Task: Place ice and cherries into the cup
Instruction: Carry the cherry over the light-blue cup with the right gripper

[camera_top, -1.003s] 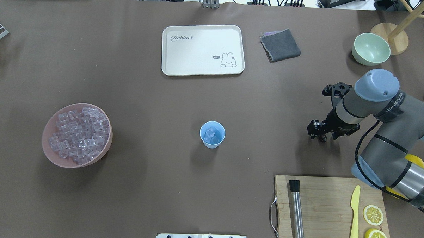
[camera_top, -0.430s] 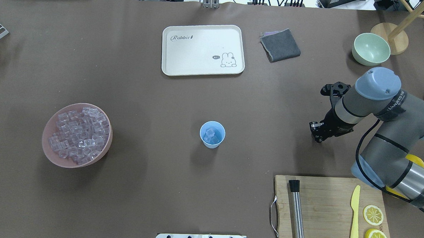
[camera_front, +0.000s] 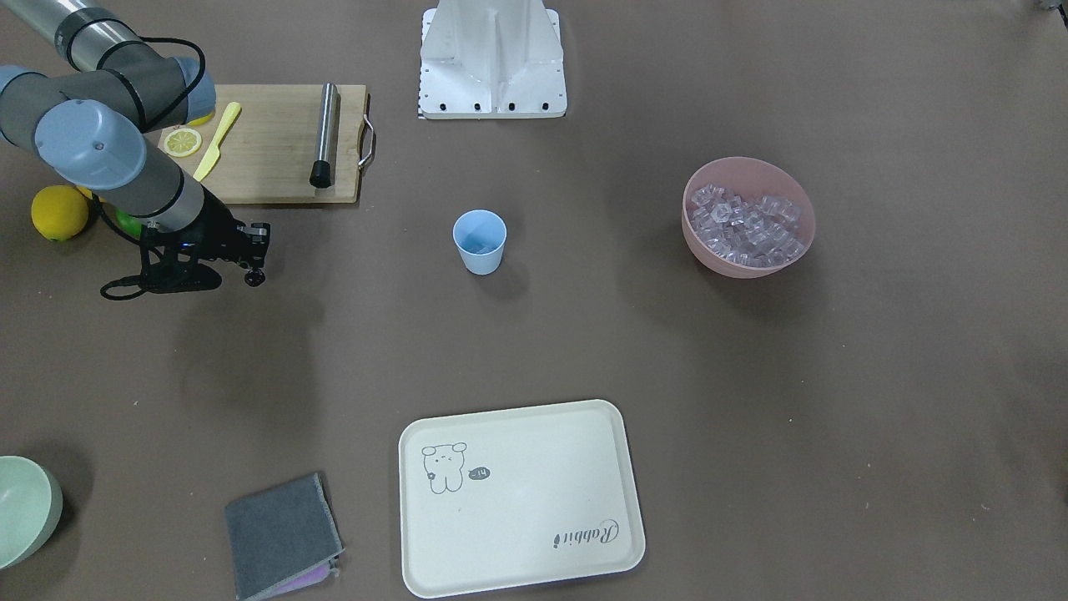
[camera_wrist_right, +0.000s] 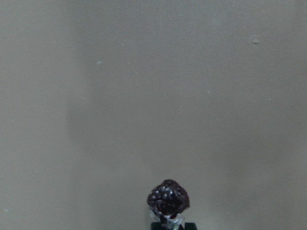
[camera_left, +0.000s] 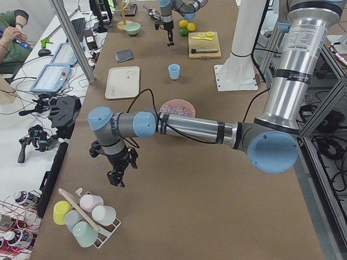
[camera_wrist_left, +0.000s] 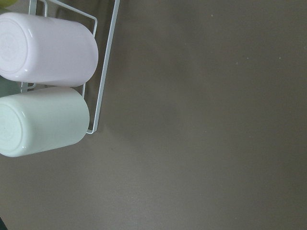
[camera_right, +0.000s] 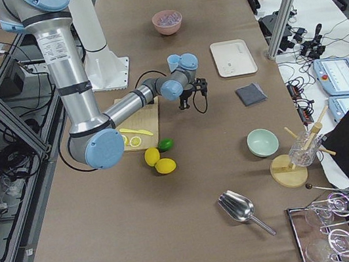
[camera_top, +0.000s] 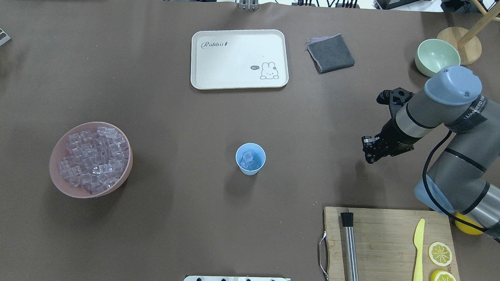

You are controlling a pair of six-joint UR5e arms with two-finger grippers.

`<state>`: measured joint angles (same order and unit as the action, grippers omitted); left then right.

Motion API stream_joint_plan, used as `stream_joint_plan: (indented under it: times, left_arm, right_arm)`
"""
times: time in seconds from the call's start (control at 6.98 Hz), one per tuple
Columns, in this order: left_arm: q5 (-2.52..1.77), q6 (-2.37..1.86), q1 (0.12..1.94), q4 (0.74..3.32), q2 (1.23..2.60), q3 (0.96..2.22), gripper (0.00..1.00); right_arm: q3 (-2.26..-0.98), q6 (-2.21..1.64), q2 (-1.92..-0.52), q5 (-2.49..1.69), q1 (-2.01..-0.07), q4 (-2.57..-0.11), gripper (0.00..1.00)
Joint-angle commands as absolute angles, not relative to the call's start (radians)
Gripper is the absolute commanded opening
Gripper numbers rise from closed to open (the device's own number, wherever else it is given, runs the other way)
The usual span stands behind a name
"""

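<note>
1. Front-facing view: the cup (camera_front: 480, 242) stands upright on the brown desk (camera_front: 751, 417). The right hand (camera_front: 253, 267) hangs well apart from the cup, toward the cutting board (camera_front: 267, 159), and is clenched on the cherries (camera_front: 254, 278), which show as a dark ball at its tips. A pink bowl (camera_front: 734, 260) heaped with ice (camera_front: 751, 229) sits well apart from the cup on the opposite side.
2. Overhead view: some ice lies inside the cup. The cream tray (camera_top: 239, 59) is beyond the cup, away from the robot.
3. Exterior left view: the left hand (camera_left: 119, 174) hangs far from the cup, past the pink bowl. It is wide open and empty.
4. Left wrist view: two pale mugs (camera_wrist_left: 48, 50) lie in a white wire rack (camera_wrist_left: 103, 86) on the desk.
5. Right wrist view: the cherries sit gripped at the bottom edge, over bare desk.
</note>
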<state>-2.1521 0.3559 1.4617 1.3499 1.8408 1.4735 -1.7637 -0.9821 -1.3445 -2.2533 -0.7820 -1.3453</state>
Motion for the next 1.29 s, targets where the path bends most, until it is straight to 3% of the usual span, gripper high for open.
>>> stream_joint_plan:
  times: [0.0,0.72,1.15]
  left_arm:
    - [-2.152,0.357,1.46,1.35,1.841,1.476,0.97]
    - [-2.154,0.364,1.462,1.351,1.842,1.482,0.97]
    - [-2.154,0.365,1.462,1.373,1.832,1.482,0.97]
  right_arm:
    - [-1.772,-1.191,-1.22,-2.304,-0.793,-1.344,0.0]
    - [-1.694,-1.422,-0.984,-2.275,-0.599,-1.333,0.0]
    - [-1.668,-1.468,-0.919,-2.243,-0.566,-1.332,0.0]
